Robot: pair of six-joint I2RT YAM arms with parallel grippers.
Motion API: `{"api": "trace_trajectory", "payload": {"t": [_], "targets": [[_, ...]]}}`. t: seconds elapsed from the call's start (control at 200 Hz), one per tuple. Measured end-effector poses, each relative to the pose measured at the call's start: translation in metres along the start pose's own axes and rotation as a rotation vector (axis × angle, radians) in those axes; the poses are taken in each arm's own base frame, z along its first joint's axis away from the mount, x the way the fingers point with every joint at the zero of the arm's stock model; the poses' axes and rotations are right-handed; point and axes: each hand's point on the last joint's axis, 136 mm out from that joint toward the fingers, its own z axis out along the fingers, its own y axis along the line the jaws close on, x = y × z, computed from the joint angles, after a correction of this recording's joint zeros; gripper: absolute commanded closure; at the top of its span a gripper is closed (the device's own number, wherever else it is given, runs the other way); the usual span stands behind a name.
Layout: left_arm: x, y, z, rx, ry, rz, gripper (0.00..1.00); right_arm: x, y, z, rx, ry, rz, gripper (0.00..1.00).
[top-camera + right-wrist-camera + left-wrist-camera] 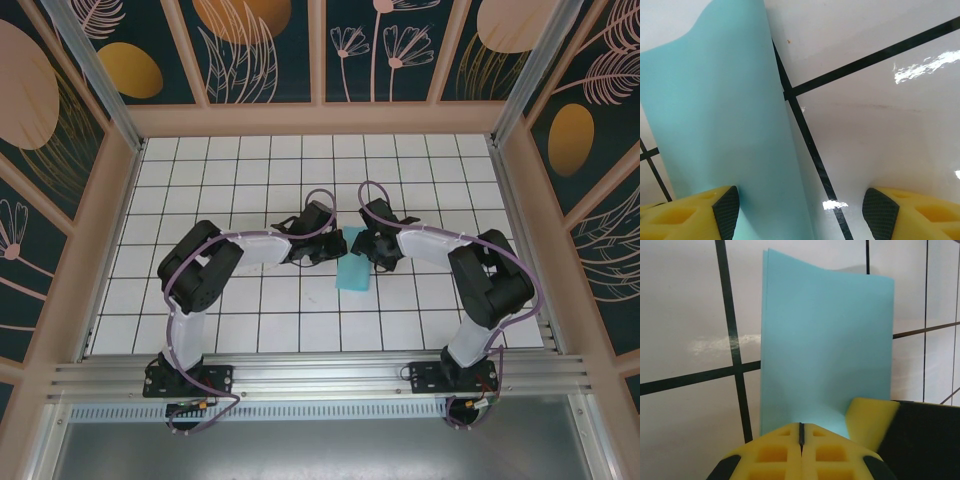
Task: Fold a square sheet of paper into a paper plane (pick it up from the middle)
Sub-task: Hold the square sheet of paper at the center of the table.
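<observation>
- Right now, the folded cyan sheet of paper [354,268] is lying on the tiled counter [250,180], mid-frame in the overhead view, between the two tools.
- The left tool [801,432] is pressing its fingers fully together, with the tips overlapping the sheet's lower edge.
- The right tool [800,217] is gaping wide, and the sheet is running up just beside its lower-left finger.

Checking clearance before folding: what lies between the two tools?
In the top external view, the folded cyan paper lies between the left tool and the right tool.
</observation>
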Motion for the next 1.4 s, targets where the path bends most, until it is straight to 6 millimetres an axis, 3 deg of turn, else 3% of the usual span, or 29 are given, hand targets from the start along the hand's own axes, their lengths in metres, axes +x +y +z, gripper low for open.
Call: {"api": "trace_trajectory", "payload": {"t": [0.43, 1.396], "targets": [[0.0032, 0.0089, 0.0062, -0.056, 0.021, -0.011, 1.0, 0.001, 0.0011, 0.0, 0.014, -0.012, -0.014, 0.27], [0.0025, 0.0074, 0.0085, -0.059, 0.025, 0.005, 1.0, 0.0, 0.0072, -0.0087, -0.028, -0.019, -0.022, 0.26]]}}
